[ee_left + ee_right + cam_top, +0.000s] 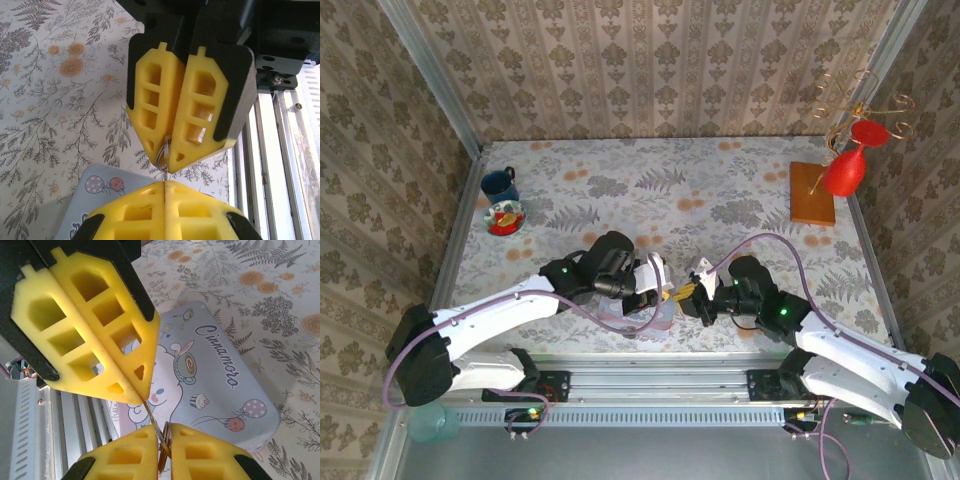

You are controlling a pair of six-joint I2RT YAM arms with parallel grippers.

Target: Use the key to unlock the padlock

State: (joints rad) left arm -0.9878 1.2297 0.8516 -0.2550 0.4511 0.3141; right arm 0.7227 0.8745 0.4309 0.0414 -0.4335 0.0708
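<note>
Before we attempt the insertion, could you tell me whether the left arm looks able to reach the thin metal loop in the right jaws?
Probably yes: the left jaws, shut, meet the right jaws tip to tip at the thin metal loop, above the tin box, with nothing between them.

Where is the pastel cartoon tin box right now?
The tin box lies flat at the near edge of the table, about midway across in the top view, beneath where the left gripper and right gripper meet.
</note>
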